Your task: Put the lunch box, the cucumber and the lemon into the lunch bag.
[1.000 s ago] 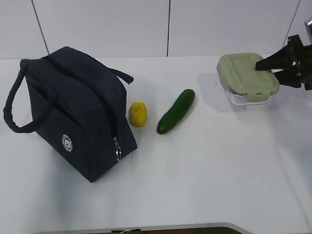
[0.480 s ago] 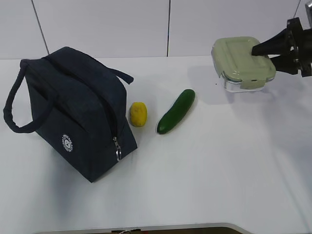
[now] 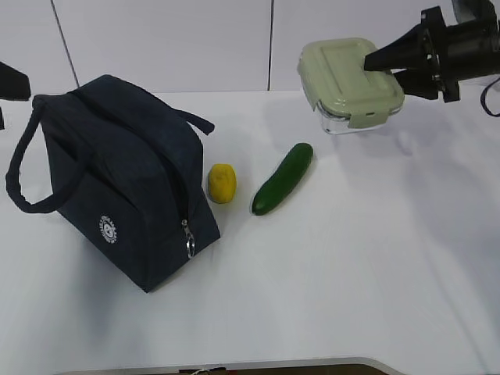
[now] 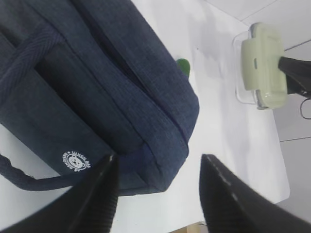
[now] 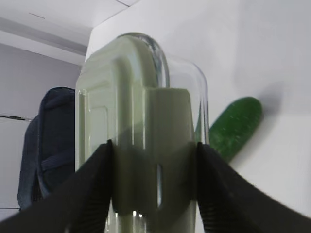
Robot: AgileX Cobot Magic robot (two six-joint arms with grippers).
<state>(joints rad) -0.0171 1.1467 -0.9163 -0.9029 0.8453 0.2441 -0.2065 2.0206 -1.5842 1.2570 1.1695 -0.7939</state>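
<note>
My right gripper (image 3: pixel 380 69) is shut on the lunch box (image 3: pixel 350 76), a clear glass box with a sage-green lid, and holds it tilted in the air above the table's back right. In the right wrist view the fingers (image 5: pixel 92 189) press both sides of the lunch box (image 5: pixel 146 111). The dark green cucumber (image 3: pixel 283 178) lies mid-table, with the yellow lemon (image 3: pixel 221 183) to its left beside the navy lunch bag (image 3: pixel 117 172). The bag's zipper pull (image 3: pixel 188 239) hangs at its near end. My left gripper (image 4: pixel 158 172) hovers open above the lunch bag (image 4: pixel 97 82), holding nothing.
The white table (image 3: pixel 351 273) stretches to the front and right. A pale wall (image 3: pixel 195 39) closes off the back. A dark part of the left arm (image 3: pixel 12 82) shows at the left edge, above the bag's loop handle (image 3: pixel 19 180).
My right gripper has lifted the lunch box off the table and carried it up and leftward. The left arm has come into sight at the left edge.
</note>
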